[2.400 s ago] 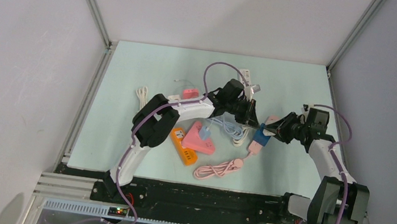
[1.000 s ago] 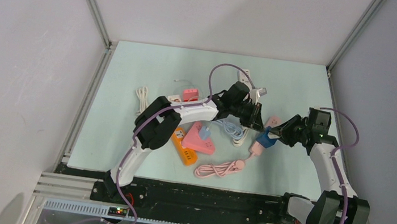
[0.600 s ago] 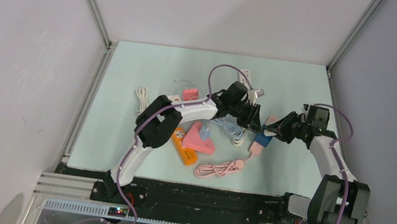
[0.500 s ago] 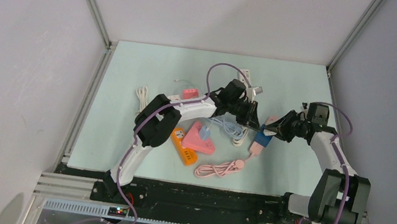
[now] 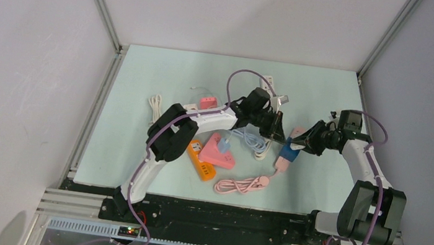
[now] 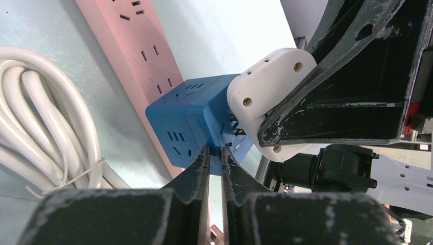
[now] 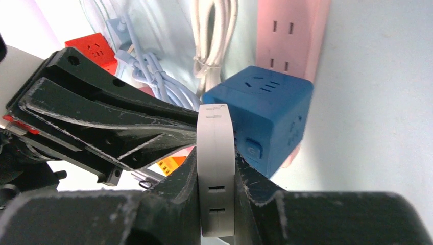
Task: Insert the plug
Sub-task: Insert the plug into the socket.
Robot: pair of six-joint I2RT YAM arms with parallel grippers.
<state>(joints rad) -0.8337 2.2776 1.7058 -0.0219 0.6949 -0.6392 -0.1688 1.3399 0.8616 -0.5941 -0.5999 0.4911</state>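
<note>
Plug (image 7: 217,148), pinched tight in the right gripper (image 7: 216,164), meets the blue socket cube (image 7: 265,104), which may twist away because the near-closed left gripper (image 6: 214,154) nips only its edge.

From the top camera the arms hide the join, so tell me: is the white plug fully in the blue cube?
Observer: No. The left wrist view shows metal prongs bare in a gap between the white plug and the blue cube.
Operator: Which hand holds the plug?
Observer: The right hand, clamped on both sides of it in its own wrist view.
Operator: And the left hand?
Observer: Its fingertips pinch the cube's lower corner, nearly closed.
</note>
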